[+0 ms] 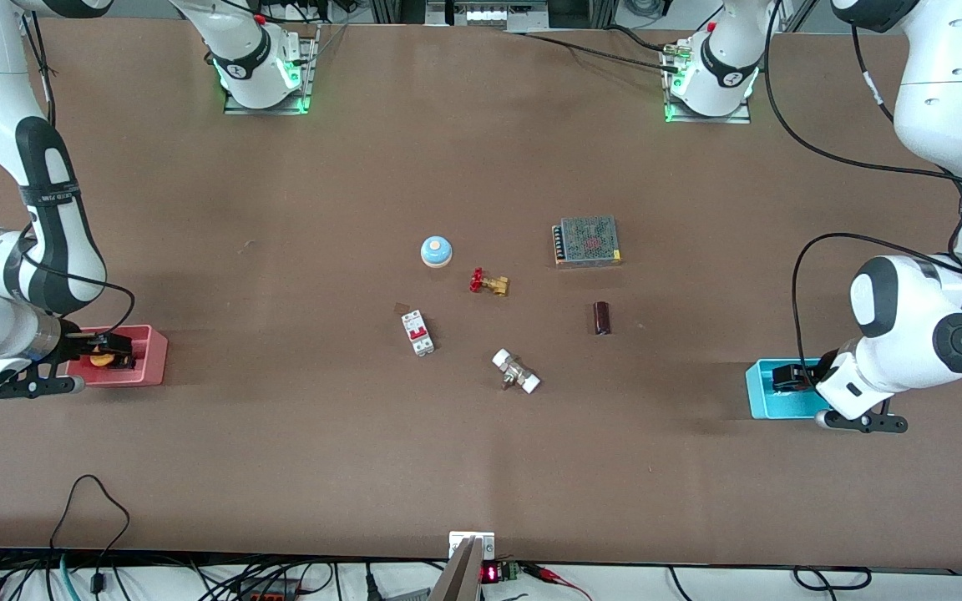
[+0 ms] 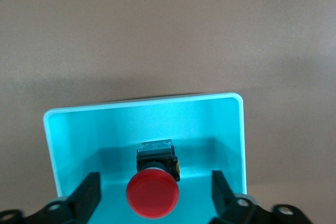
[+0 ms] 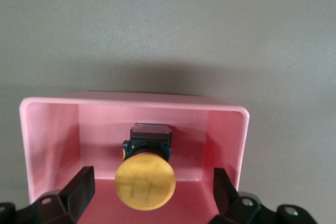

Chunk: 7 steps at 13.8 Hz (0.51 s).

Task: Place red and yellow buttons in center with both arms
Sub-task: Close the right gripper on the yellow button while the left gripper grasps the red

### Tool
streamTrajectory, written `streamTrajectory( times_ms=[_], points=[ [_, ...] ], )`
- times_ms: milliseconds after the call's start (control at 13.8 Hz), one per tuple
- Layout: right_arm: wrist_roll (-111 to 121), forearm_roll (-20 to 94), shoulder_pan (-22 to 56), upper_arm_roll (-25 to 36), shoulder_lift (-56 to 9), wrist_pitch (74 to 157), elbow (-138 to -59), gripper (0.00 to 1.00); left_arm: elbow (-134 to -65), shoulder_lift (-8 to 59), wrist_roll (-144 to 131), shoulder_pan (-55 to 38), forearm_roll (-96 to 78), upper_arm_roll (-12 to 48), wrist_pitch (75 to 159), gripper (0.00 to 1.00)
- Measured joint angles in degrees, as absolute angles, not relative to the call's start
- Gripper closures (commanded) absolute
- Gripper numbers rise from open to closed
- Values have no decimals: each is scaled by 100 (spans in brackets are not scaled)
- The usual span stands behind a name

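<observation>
The red button [image 2: 153, 195] lies in the cyan bin [image 2: 142, 103] at the left arm's end of the table. My left gripper [image 2: 155, 198] is open inside the bin, with a finger [image 2: 88, 195] on each side of the cap and clear of it. In the front view, the left gripper [image 1: 786, 378] hides this button. The yellow button [image 3: 145, 183] lies in the pink bin [image 3: 131, 100] at the right arm's end. My right gripper [image 3: 152, 190] is open and straddles the cap without touching it. The front view shows the right gripper [image 1: 113, 355] over the yellow button [image 1: 99, 361].
Around the table's middle lie a blue-domed button [image 1: 437, 251], a red-handled brass valve [image 1: 488, 283], a mesh-topped metal box [image 1: 586, 240], a dark cylinder [image 1: 602, 318], a white and red breaker [image 1: 417, 332] and a white-capped fitting [image 1: 516, 372].
</observation>
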State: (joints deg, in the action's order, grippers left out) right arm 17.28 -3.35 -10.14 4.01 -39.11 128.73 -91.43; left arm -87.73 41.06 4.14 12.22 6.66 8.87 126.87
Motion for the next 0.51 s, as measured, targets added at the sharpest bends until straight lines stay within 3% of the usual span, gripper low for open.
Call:
streamTrajectory(
  times_ms=[217,507],
  points=[
    [1740,-335,-1014,401,-3965,12923,-9129,1,-8786,4136,412,1222,666,885,12709,26],
    [1749,-334,-1014,400,-4025,12932,-9071,21,-8818,4137,412,1231,666,868,12709,34]
  ],
)
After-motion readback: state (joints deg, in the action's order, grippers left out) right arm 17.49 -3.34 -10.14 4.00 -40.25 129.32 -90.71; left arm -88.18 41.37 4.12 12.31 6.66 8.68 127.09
